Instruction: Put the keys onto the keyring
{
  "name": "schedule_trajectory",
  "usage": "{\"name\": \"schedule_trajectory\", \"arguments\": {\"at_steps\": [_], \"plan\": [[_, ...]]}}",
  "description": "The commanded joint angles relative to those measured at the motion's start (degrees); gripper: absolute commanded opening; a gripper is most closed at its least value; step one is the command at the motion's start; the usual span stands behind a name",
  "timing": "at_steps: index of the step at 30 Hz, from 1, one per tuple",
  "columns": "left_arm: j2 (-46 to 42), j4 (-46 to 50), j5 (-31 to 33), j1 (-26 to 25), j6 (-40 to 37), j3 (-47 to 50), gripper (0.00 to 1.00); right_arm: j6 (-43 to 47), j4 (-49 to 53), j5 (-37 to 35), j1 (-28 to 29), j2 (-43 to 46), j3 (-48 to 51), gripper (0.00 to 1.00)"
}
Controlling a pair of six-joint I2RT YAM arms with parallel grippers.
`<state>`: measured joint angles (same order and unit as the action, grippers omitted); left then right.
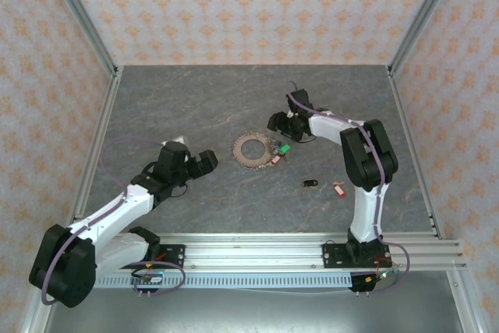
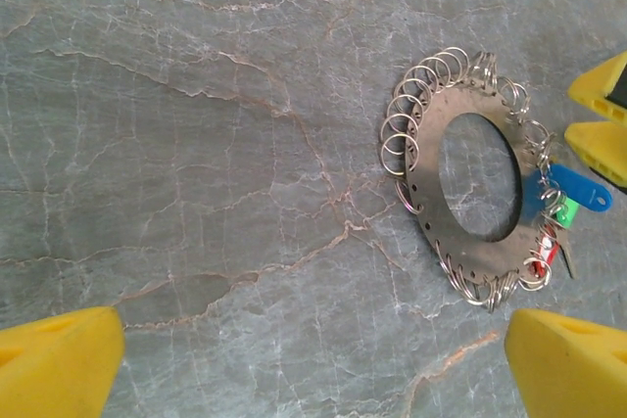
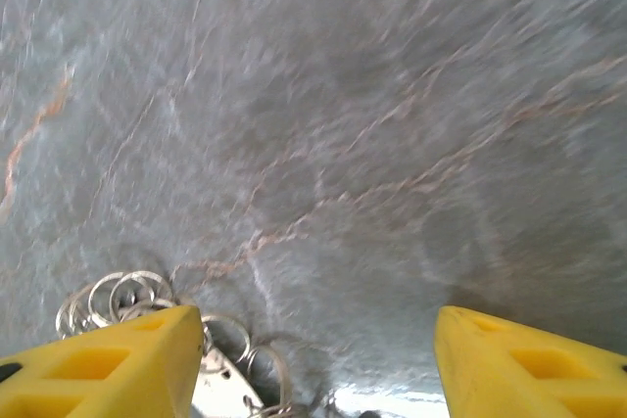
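Observation:
The keyring [image 1: 253, 148] is a flat grey metal disc with a wide hole and many small wire loops round its rim, lying mid-table. Blue [image 2: 578, 188], green [image 2: 566, 212] and red [image 2: 542, 263] tagged keys hang at its right edge. A small black piece [image 1: 310, 183] and a red-tagged key [image 1: 337, 189] lie loose to the right. My left gripper [image 1: 204, 161] is open, left of the ring [image 2: 431, 193], with bare table between its fingers [image 2: 59, 359]. My right gripper [image 1: 277, 125] is open just behind the ring's right side, its left finger [image 3: 108, 364] over the loops [image 3: 118, 296].
The grey marbled table [image 1: 195, 99] is walled by patterned panels with metal posts [image 1: 86, 21] at the back corners. An aluminium rail [image 1: 257, 247] carrying both arm bases runs along the near edge.

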<state>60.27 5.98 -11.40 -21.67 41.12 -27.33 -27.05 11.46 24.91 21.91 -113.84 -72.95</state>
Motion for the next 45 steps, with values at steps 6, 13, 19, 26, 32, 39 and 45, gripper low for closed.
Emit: {"name": "schedule_trajectory", "arguments": {"at_steps": [6, 13, 19, 26, 32, 39, 45], "plan": [[1.96, -2.63, 3.57, -1.06, 1.59, -1.86, 1.0, 1.21, -0.81, 6.29, 1.67, 4.27, 9.82, 0.62], [1.18, -2.28, 4.71, -1.35, 1.77, -1.76, 1.0, 2.09, -1.48, 10.63, 6.18, 9.27, 18.4, 0.52], [0.03, -1.11, 5.35, -1.3, 1.18, -1.45, 1.0, -3.95, -10.61, 14.43, 14.43, 16.1, 28.17, 0.46], [1.6, -2.45, 3.61, -1.3, 0.43, -1.75, 0.89, 0.15, -4.4, 2.92, 15.25, 28.32, 29.02, 0.58], [6.73, -7.03, 0.87, -3.29, 1.49, -2.87, 0.81, 0.2, -6.97, 1.51, 4.22, 26.36, 26.97, 0.56], [17.14, -10.93, 1.66, -7.84, 3.4, -7.91, 0.72, -0.98, -10.02, 13.92, 1.47, 12.97, 17.2, 0.44], [26.57, -12.61, -0.17, -8.37, 4.23, -13.66, 0.63, -0.38, -9.32, 17.99, 1.49, 6.09, 12.13, 0.41]]}}
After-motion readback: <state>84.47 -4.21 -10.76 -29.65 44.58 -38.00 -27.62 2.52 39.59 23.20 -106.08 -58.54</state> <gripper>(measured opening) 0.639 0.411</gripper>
